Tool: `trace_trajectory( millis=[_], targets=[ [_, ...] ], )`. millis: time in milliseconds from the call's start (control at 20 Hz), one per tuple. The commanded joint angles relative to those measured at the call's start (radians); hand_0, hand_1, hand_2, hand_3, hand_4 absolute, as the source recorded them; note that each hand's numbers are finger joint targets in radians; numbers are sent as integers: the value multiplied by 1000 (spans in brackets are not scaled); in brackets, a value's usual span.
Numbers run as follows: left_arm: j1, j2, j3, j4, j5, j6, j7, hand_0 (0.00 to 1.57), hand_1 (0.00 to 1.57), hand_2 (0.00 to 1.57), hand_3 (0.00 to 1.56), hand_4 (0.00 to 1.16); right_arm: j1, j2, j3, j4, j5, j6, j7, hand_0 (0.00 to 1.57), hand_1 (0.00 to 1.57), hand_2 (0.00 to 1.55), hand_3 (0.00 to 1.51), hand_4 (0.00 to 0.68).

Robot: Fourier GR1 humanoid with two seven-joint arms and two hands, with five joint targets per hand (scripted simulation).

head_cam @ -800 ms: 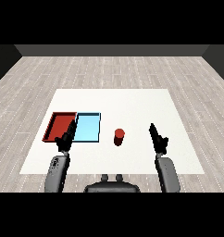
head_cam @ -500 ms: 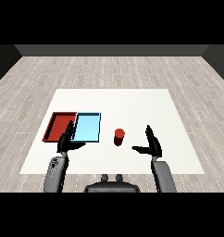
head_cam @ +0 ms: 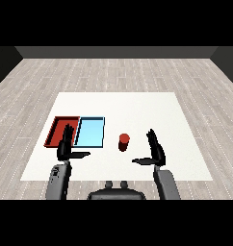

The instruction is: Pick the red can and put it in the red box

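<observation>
The red can (head_cam: 123, 142) stands upright on the white table, just right of the trays. The red tray (head_cam: 56, 131) lies at the left with the light blue tray (head_cam: 90, 132) beside it. My right hand (head_cam: 156, 149) is open, fingers straight up and thumb pointing left, a short way right of the can and not touching it. My left hand (head_cam: 67, 144) is open too, raised in front of the near edge of the red tray, thumb pointing right.
The white table (head_cam: 137, 110) stretches wide behind and to the right of the can. Its near edge runs just below both hands. Grey wood floor surrounds it.
My right hand has swung left from the table's right side toward the can and opened its thumb outward. The left hand has swung its thumb out to the right.
</observation>
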Motion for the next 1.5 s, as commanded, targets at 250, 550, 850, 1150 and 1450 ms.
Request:
trace_trajectory(
  millis=[250,550,850,1150,1450],
  targets=[
    [12,-27,-20,-14,-9,11,-62,0,0,0,0,0,36,5,31,12,3,-13,-74,0,0,0,0,0],
    [-45,19,44,60,30,-20,-65,0,0,0,0,0,88,-2,24,-8,-13,-4,-100,0,0,0,0,0],
    [-9,-25,-33,-34,-16,18,-17,0,0,0,0,0,-102,0,-20,230,-52,-22,-159,0,0,0,0,0],
    [58,-36,-42,-78,-9,18,-13,0,0,0,0,0,-177,6,55,197,-108,-125,-38,0,0,0,0,0],
    [-81,-12,25,103,29,4,-79,0,0,0,0,0,-186,6,99,286,-141,-143,-101,0,0,0,0,0]
  ],
)
